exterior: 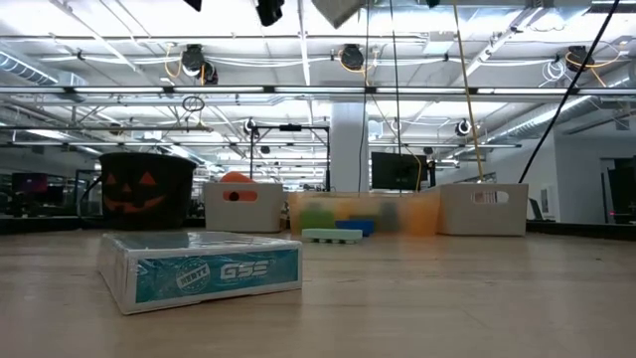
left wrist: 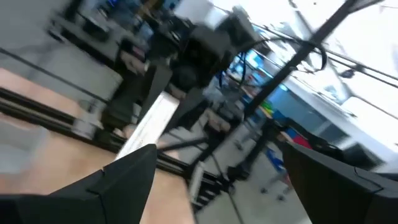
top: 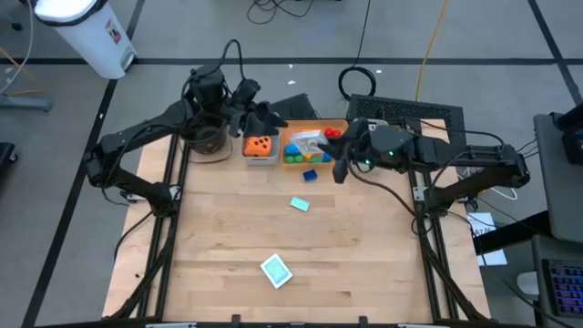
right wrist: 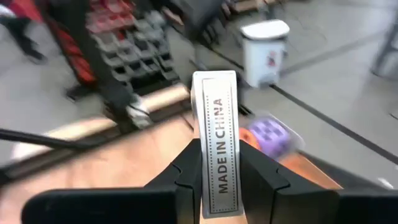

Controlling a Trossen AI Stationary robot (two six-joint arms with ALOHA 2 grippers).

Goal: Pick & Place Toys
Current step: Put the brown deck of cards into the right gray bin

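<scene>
My right gripper [right wrist: 216, 163] is shut on a white card box [right wrist: 216, 130] printed "MADE IN CHINA". In the high view this gripper [top: 339, 169] hangs by the orange bin's [top: 342, 123] near right corner. Beyond the box, a purple die [right wrist: 274, 136] shows in the right wrist view. An orange die [top: 260, 146] lies in the grey bin [top: 260, 160]. Several coloured bricks [top: 301, 153] lie in the orange bin, and a blue brick [top: 311, 175] sits on the table. A teal card [top: 300, 204] and a teal-and-white card box [top: 276, 270] lie flat on the wood. My left gripper [left wrist: 211, 180] is open and holds nothing, up behind the bins [top: 273, 118]. My right gripper pinches the white card box by its two broad faces, so the narrow printed edge [right wrist: 217, 177] shows between the fingers [right wrist: 186, 180]. The box sticks straight out past the fingertips, along the fingers. It is lifted clear of the table.
A round black pot [top: 208, 138] with an orange face stands left of the grey bin. Another pale bin [exterior: 484, 207] stands at the far right. A keyboard tray [top: 405, 111] sits behind the right arm. Bare wood [top: 228, 228] fills the table's middle and near part.
</scene>
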